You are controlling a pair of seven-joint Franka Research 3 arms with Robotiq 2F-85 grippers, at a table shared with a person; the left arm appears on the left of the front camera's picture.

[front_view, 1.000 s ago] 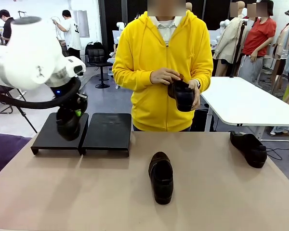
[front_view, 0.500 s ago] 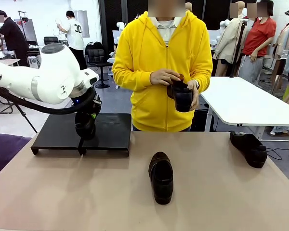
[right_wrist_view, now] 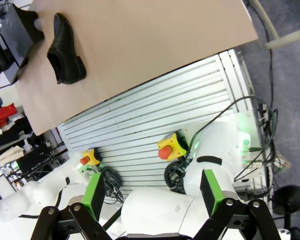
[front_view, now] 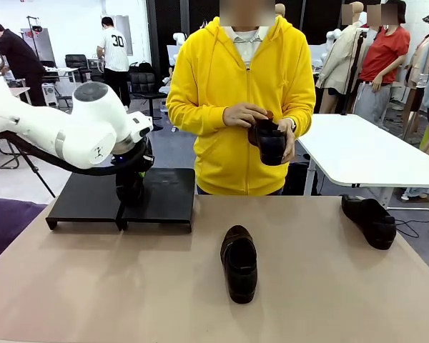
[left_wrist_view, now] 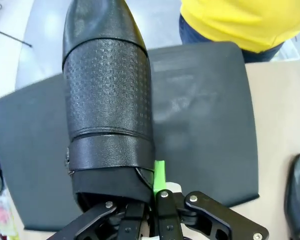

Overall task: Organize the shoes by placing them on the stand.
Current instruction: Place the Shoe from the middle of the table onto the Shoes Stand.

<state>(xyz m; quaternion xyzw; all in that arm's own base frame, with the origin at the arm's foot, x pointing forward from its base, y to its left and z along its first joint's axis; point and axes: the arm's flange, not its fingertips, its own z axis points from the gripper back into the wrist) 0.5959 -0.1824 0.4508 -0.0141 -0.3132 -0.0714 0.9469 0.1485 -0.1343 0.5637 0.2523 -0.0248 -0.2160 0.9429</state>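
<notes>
Left pincer [left_wrist_view: 151,186] is clamping a shoe [left_wrist_view: 107,100] by the heel, toe pointing down over the stand [front_view: 164,196]; contact is hard to judge. A second shoe [front_view: 239,263] is lying mid-bench [front_view: 114,286], the person is holding a third [front_view: 270,141], and a fourth [front_view: 370,220] is sitting right. Right pincer [right_wrist_view: 152,192] is gaping wide, off the bench.

Bright, even light; wide-angle wrist distortion

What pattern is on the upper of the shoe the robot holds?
The shoe has a black upper, finely grid-textured; clearest in the left wrist view.
</notes>
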